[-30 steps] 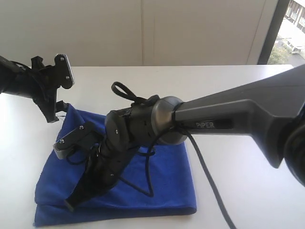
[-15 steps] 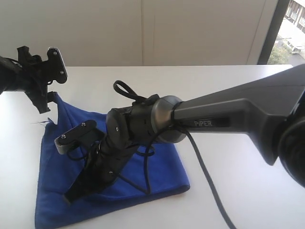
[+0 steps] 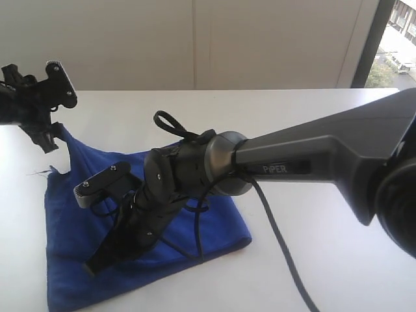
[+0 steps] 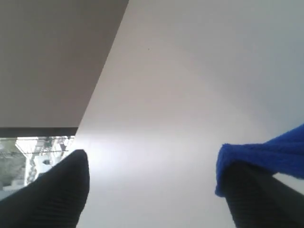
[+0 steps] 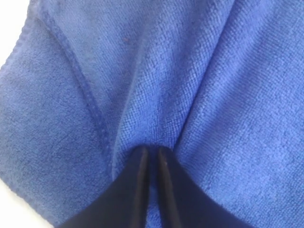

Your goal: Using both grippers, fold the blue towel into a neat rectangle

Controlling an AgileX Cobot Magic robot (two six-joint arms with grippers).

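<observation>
Right claw point(image 5: 152, 151) pinches the blue towel point(image 3: 65, 221) mid-fold; left claw point(image 4: 154, 164) spread wide (a corner draped on it).

Rumpled blue towel point(image 3: 224, 221), corner raised

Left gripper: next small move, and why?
Probably lower the left gripper toward the table so the corner slides off. Its jaws stand wide open, yet a corner of the blue towel is draped over one finger and held up, while the right gripper is shut on the cloth.
</observation>
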